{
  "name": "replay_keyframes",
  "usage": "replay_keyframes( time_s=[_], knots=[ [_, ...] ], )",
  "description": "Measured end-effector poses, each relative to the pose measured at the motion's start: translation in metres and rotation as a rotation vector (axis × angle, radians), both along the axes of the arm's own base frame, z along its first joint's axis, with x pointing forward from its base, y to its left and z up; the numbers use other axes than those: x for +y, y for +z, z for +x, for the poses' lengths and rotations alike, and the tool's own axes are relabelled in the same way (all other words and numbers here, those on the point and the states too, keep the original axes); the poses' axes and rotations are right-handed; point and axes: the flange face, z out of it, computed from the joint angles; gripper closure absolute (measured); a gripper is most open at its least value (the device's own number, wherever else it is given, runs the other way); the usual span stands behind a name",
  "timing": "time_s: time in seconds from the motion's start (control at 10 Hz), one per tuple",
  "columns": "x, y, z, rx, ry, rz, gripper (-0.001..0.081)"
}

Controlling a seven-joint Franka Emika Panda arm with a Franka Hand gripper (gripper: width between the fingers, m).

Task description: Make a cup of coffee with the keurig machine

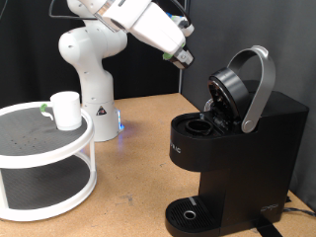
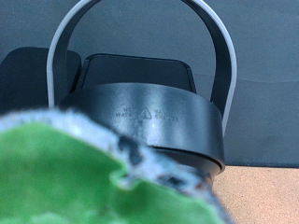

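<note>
A brown wooden bench (image 1: 138, 183) was seen carrying three things. The keurig machine (image 1: 232, 163) was stood on it at the exterior view's right. A white two-tier round stand (image 1: 44, 163) was placed at the left. The robot's white base (image 1: 94, 104) was set between them, farther back.

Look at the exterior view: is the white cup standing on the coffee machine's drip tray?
No, the cup stands on the white round shelf, apart from the keurig machine.

cup (image 1: 66, 109) on shelf (image 1: 44, 148), exterior view's left | keurig machine (image 1: 232, 148) right | end effector (image 1: 184, 57) above, between
</note>
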Motion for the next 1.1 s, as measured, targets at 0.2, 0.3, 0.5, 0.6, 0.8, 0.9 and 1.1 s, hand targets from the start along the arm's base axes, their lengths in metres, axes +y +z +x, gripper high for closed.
replay_keyframes(
  time_s=[0.2, 0.3, 0.5, 0.6, 0.8, 0.9, 1.1],
  knots=[
    [0.002, 0.000, 0.004, -0.039, -0.038, -0.025, 0.0322],
    [0.002, -0.001, 0.003, -0.030, -0.030, -0.020, 0.0322],
    [0.003, -0.012, -0.003, 0.027, 0.036, -0.010, 0.0322],
    [0.003, -0.020, -0.002, 0.043, 0.040, -0.021, 0.0322],
    [0.006, -0.039, 0.001, 0.050, 0.013, -0.054, 0.0322],
    [0.008, -0.047, 0.003, 0.045, 0.009, -0.068, 0.0322],
    [0.011, -0.058, 0.007, 0.032, 0.014, -0.075, 0.0322]
  ],
)
